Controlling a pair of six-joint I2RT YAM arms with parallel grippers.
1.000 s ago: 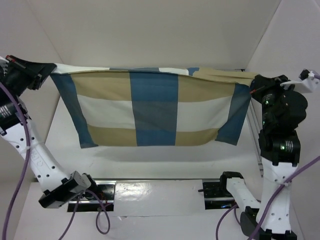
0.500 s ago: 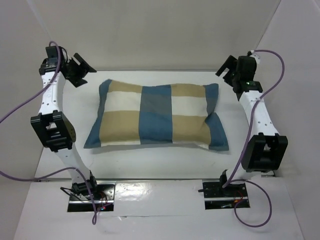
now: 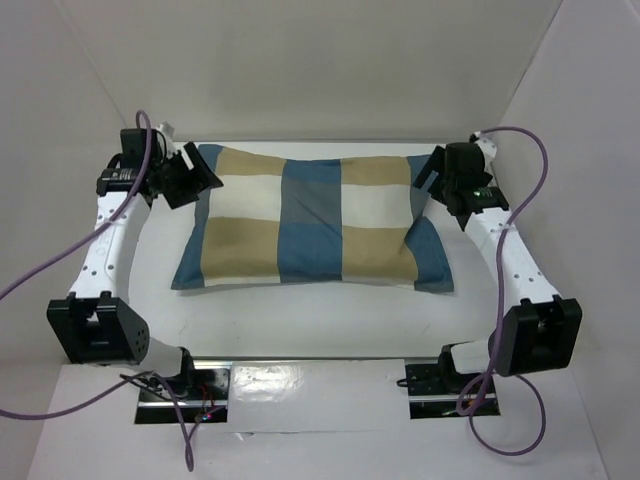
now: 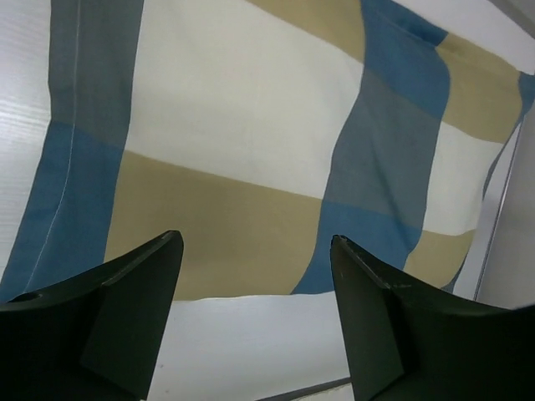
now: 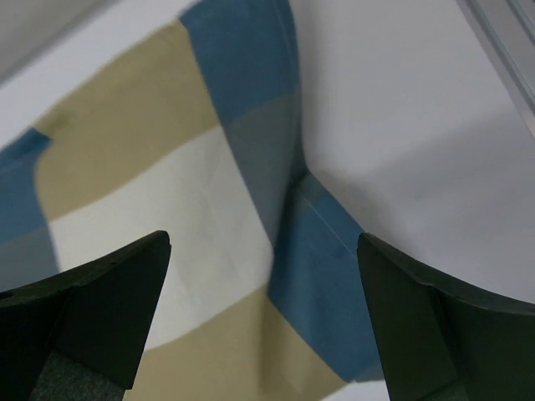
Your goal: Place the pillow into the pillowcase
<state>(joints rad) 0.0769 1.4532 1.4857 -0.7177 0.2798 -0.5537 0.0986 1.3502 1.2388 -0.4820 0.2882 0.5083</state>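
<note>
The blue-tan-cream checked fabric pillowcase lies flat between our left gripper and right gripper, jaws apart and empty, since we judge no pillow fills it.

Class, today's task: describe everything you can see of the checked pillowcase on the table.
The pillowcase is soft, woven-looking fabric in big blue, tan and cream squares with blue borders. It lies flat on the white table, thin and empty, with its long side running across in front of the arms. Its right end has a creased blue flap. The left fingers and right fingers stand open above its far corners, gripping nothing; whether they brush the cloth cannot be told.
</note>
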